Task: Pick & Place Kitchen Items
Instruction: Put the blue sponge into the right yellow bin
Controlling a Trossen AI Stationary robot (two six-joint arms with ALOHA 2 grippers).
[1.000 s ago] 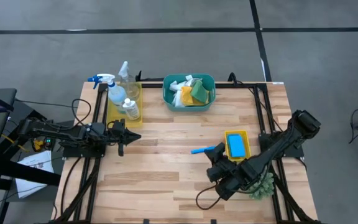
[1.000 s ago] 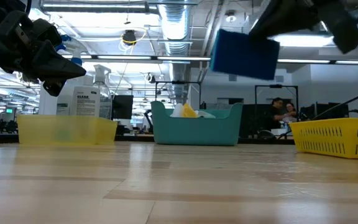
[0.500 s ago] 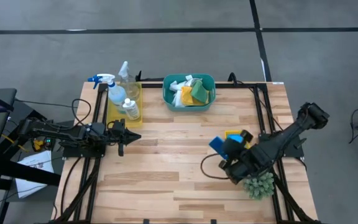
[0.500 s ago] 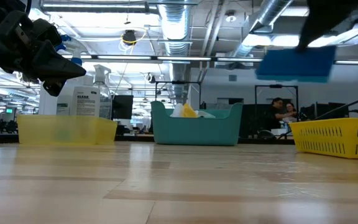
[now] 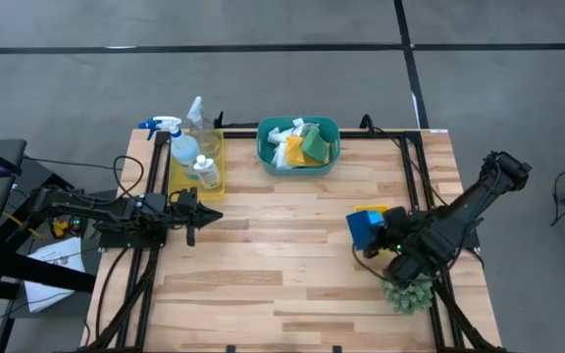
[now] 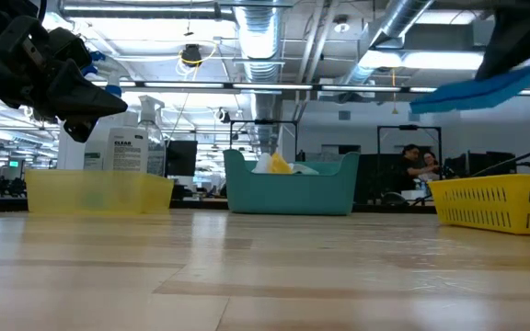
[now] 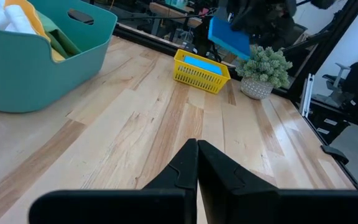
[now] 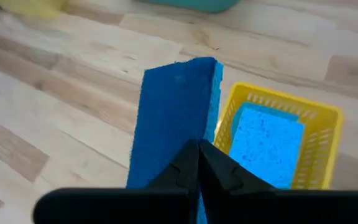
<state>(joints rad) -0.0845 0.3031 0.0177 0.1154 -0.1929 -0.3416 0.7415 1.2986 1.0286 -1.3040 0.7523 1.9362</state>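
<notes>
The right gripper (image 5: 381, 233) is in the air at the right side of the high view, and its fingers are closed on the dark-blue sponge (image 5: 363, 227). The sponge hangs over the left edge of the small yellow tray (image 5: 372, 212), above the table (image 5: 282, 275) and not touching it. In the right wrist view the sponge (image 8: 174, 118) stands on its edge, with its long axis going from the fingers away toward the top of the frame, and one broad face is turned to the camera. In the low view it (image 6: 472, 89) is seen at the upper right as a thin slab, almost level, with the right end a little higher. The light-blue sponge (image 8: 265, 143) lies flat inside the yellow tray (image 8: 319, 155), just beside the held one.

The left gripper (image 5: 202, 215) waits at the left of the table, below the long yellow tray (image 5: 214, 186) with the spray bottle (image 5: 178, 143) and the small bottles; its fingers are pressed together with nothing between them. The teal basin (image 5: 268, 157) with the cloths (image 5: 302, 143) is at the upper middle. The spiky green plant (image 5: 408, 291) stands at the lower right, near the right arm.
</notes>
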